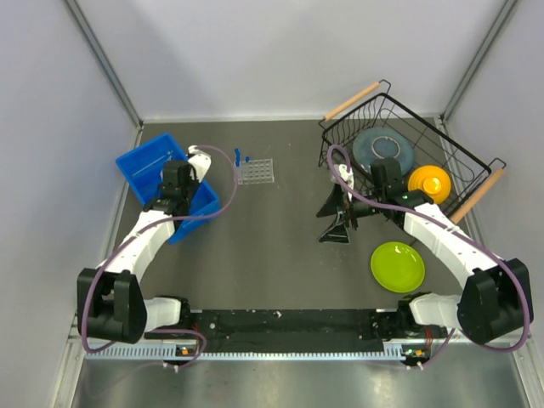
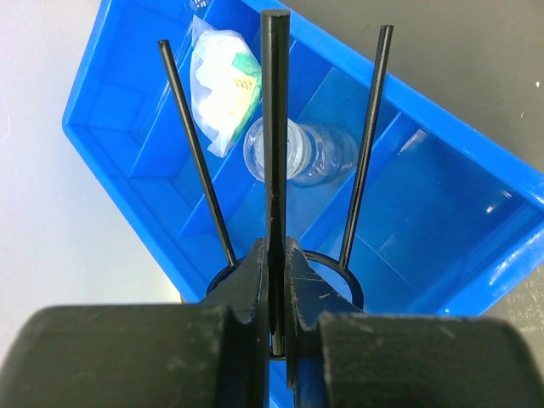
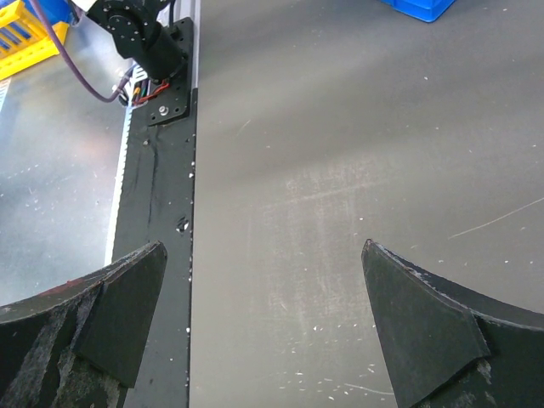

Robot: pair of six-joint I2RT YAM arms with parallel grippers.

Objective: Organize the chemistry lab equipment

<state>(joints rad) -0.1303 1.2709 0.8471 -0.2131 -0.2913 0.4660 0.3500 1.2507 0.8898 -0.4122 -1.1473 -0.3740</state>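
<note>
Black wire ring stand (image 2: pixel 274 127): my left gripper (image 2: pixel 276 263) is clenched on its middle rod.
Blue bin (image 2: pixel 442 195): below this hand.
Small clear cup (image 2: pixel 297 153): inside it, just past the hand.
Clear cream-filled piece (image 2: pixel 223 89): farther still.
Right gripper (image 3: pixel 262 280): released wide, holding nothing.

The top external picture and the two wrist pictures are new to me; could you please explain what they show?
The top view looks down on two robot arms bolted at the near edge of the table. Each wrist view looks along that arm's own tool. The left tool is shut on a black wire ring stand, over a blue bin holding a small clear cup and a clear cream-filled piece. The right tool is open and empty. On the table lie a clear grid rack, blue-capped tubes beside it, and a green plate; a black wire basket holds a grey plate and an orange bowl.
</note>
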